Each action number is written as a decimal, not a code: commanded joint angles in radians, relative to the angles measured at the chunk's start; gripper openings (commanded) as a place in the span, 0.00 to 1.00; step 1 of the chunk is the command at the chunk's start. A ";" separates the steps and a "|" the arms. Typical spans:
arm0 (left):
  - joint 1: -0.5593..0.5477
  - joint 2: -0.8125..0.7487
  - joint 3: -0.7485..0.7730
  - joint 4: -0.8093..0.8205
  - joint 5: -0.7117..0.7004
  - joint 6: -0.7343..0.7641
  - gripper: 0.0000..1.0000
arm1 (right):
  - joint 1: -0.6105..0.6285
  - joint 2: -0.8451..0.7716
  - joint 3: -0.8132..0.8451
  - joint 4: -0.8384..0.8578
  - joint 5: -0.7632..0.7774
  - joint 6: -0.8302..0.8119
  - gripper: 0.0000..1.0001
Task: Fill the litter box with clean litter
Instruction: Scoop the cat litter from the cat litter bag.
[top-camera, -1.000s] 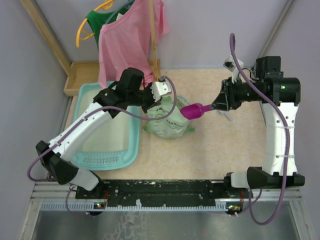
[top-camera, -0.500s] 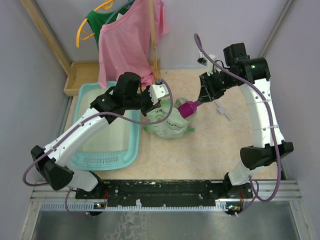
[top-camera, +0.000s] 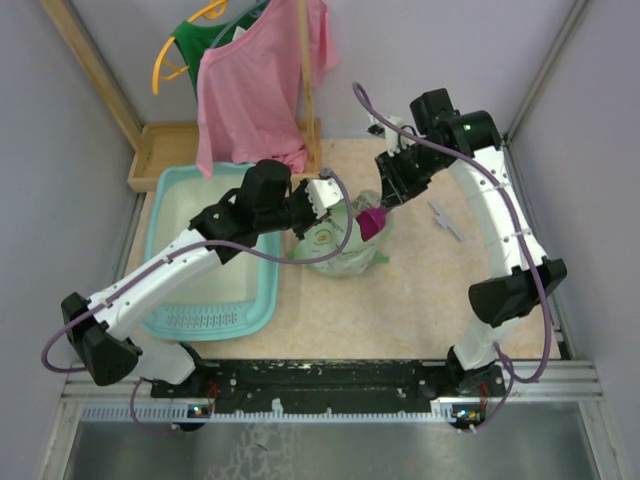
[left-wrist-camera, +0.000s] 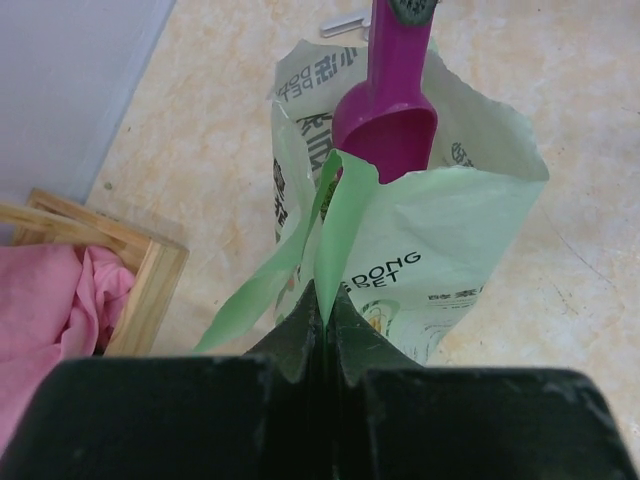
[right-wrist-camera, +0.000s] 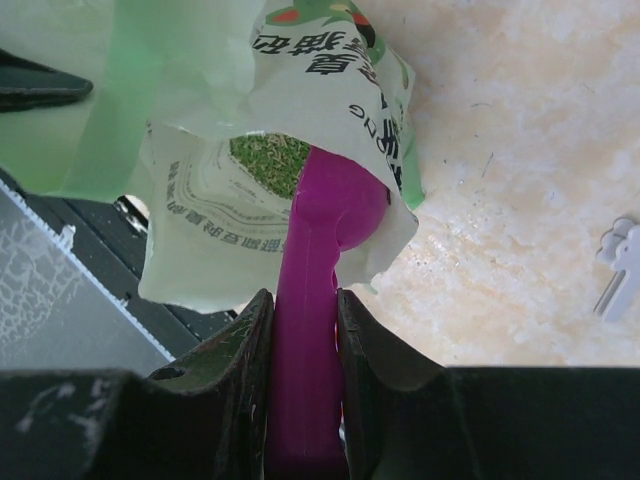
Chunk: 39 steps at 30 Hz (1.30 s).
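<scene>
**Op:** Left side, what's it doing?

**Spot:** Your left fingers (left-wrist-camera: 322, 303) are pressing together on a flap of the bag (left-wrist-camera: 430, 255) at its rim, pinching it flat w/ no gap btwn them. The flap is standing up out of the pinch, and the bag mouth is gaping open beyond it.

**Op:** And the right?

**Spot:** Your right fingers (right-wrist-camera: 305, 315) are clamping the scoop (right-wrist-camera: 322, 235) by its handle, one finger on each side. The magenta bowl is poking down into the bag mouth, its hollow facing your left wrist cam.

**Op:** Where's the clean litter?

**Spot:** The clean litter (right-wrist-camera: 268, 160) is sitting inside the bag. In the right wrist view it's showing as a grainy green patch just beside the scoop's head. Can't tell whether the bowl is touching it.

**Op:** Litter box?

**Spot:** The litter box (top-camera: 185, 215) is lying on the bench (top-camera: 430, 290) just left of the bag, grille strip at the near end. Your left arm is reaching across above it, and the whitish base is showing at the far end.

**Op:** Anything else round there?

**Spot:** A wooden tray (top-camera: 160, 150) is sitting behind the box in the far-left corner. A pink garment (top-camera: 255, 85) is hanging above the box's far end. A small pale object (top-camera: 447, 218) is lying on the bench right of the bag, apart from it & too small to ID.
</scene>
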 joint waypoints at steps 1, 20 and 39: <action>-0.013 -0.028 -0.006 0.056 -0.025 -0.022 0.00 | 0.026 0.032 -0.012 0.051 0.066 -0.004 0.00; -0.015 -0.018 -0.007 0.099 -0.024 -0.043 0.00 | 0.113 0.149 -0.068 0.093 0.045 -0.010 0.00; -0.015 -0.002 -0.014 0.130 -0.033 -0.047 0.00 | 0.114 0.221 -0.199 0.124 -0.032 -0.060 0.00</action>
